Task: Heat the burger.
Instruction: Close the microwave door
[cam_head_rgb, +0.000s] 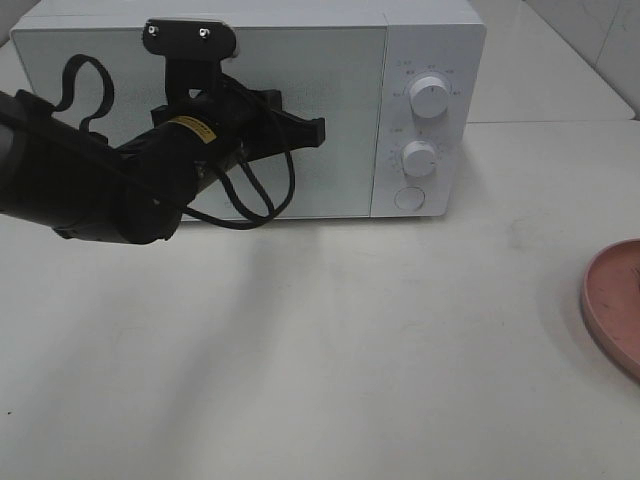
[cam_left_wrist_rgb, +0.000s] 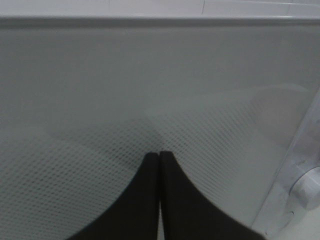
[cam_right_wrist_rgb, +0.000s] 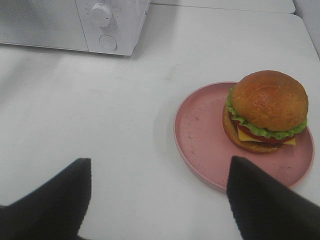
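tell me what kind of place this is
Probably a kitchen-style test bench: a white microwave with its door shut stands on a plain white tabletop, and a burger waits on a pink plate. Pale tiles show behind.

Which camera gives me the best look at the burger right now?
The right wrist view: the burger shows whole, sitting on the pink plate. The exterior high view catches only the plate's edge; the left wrist view shows none of it.

My exterior high view is bright and evenly lit; the left arm (cam_head_rgb: 90, 180) casts a soft shadow on the table (cam_head_rgb: 330, 340) toward 5 o'clock. My left wrist view is dim and soft, the microwave door (cam_left_wrist_rgb: 150, 100) hazy. Right wrist view: clear, mild glare on the burger (cam_right_wrist_rgb: 267, 110).
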